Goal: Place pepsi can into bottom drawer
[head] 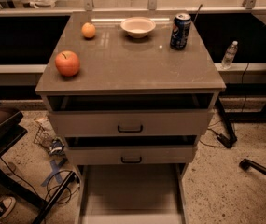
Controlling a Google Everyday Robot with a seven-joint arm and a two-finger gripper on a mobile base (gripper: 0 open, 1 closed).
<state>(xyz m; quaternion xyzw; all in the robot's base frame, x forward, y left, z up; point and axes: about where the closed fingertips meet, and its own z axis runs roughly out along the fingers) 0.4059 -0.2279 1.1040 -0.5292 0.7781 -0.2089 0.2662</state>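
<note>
In the camera view, the pepsi can (180, 31) stands upright at the far right corner of the cabinet top (128, 69), untouched and apart from everything else. A pale bowl (138, 26) sits at the far middle of the cabinet top, to the can's left. A small orange (88, 30) lies at the far left of it and a red apple (67, 63) near its left edge, closer to the camera. Under the cabinet top, the top drawer (130, 123) and the middle drawer (131, 155), both with black handles, stand slightly ajar. The bottom drawer (130, 190) is pulled well out toward the camera, its shallow pale tray open from above. A clear water bottle (229, 54) stands on a ledge off the cabinet top's right side. The gripper is nowhere in the view, so whether its fingers are spread or pressed together cannot be told. By my reading the task is at its very start: the drawer is ready, but the can has not been grasped. The next move calls for reaching to the far right corner of the cabinet top and closing around the can's body without brushing the bowl. The can then has to be carried forward past the front edge and down into the open tray.
</note>
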